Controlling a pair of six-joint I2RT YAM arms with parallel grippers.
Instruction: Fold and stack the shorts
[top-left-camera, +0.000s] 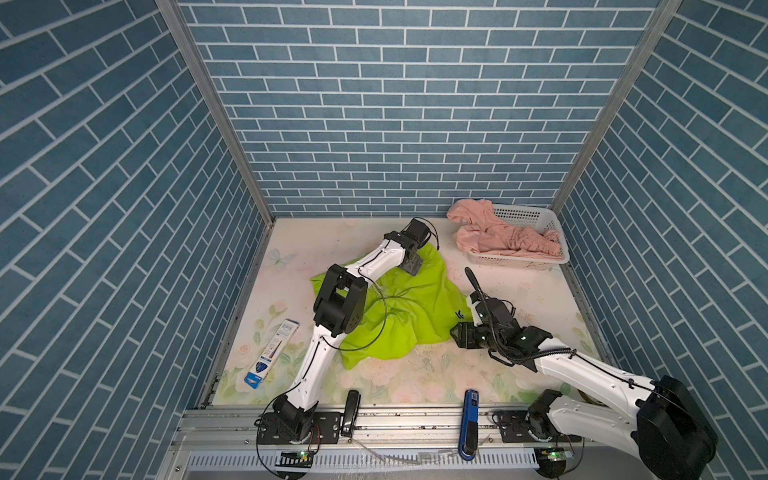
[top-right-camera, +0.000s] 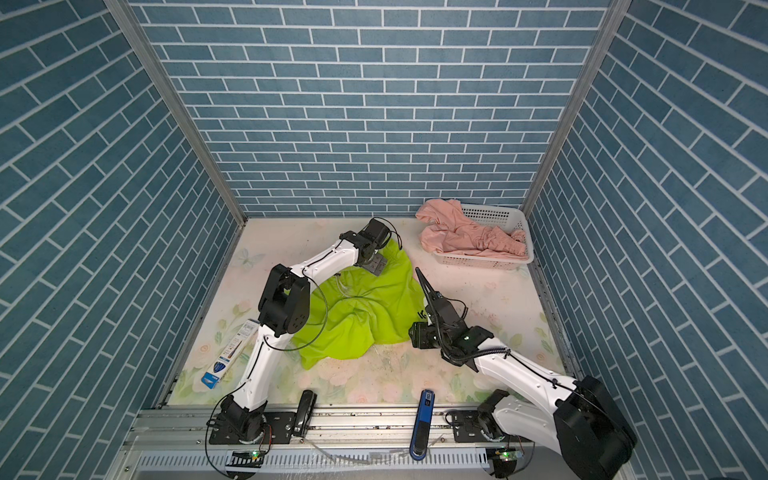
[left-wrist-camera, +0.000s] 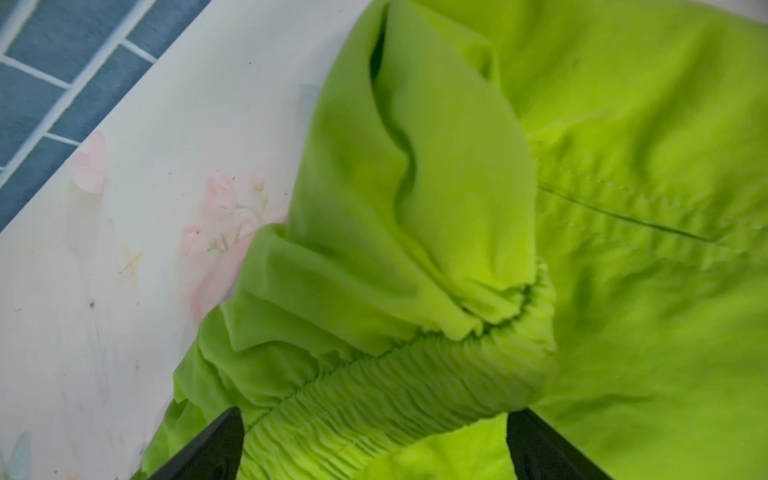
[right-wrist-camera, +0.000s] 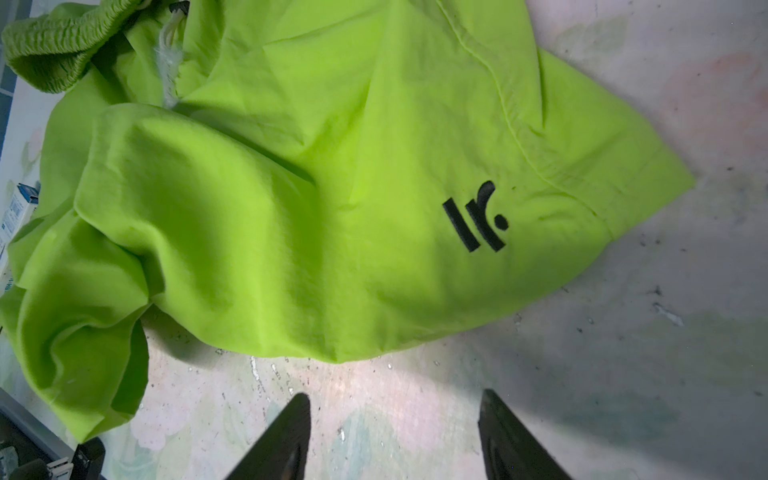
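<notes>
The lime-green shorts (top-left-camera: 409, 309) (top-right-camera: 365, 316) lie crumpled at the middle of the floral mat. My left gripper (top-left-camera: 412, 267) (top-right-camera: 376, 264) is down on their far edge, open wide. In the left wrist view the gathered waistband (left-wrist-camera: 374, 395) runs between the left gripper's (left-wrist-camera: 376, 415) two fingers. My right gripper (top-left-camera: 455, 332) (top-right-camera: 412, 332) is low by the near right edge, open over bare mat, just short of the hem (right-wrist-camera: 353, 349); nothing lies in the right gripper (right-wrist-camera: 395, 397). A black logo (right-wrist-camera: 476, 218) and white drawstring (right-wrist-camera: 170, 37) show. The salmon-pink shorts (top-left-camera: 498, 241) (top-right-camera: 469, 239) hang crumpled over the basket.
The white perforated basket (top-left-camera: 536, 216) (top-right-camera: 505, 214) stands in the far right corner. A pen box (top-left-camera: 272, 353) lies at the near left. A black stapler (top-left-camera: 351, 411) and a blue one (top-left-camera: 469, 424) rest on the front rail. Blue brick walls enclose three sides.
</notes>
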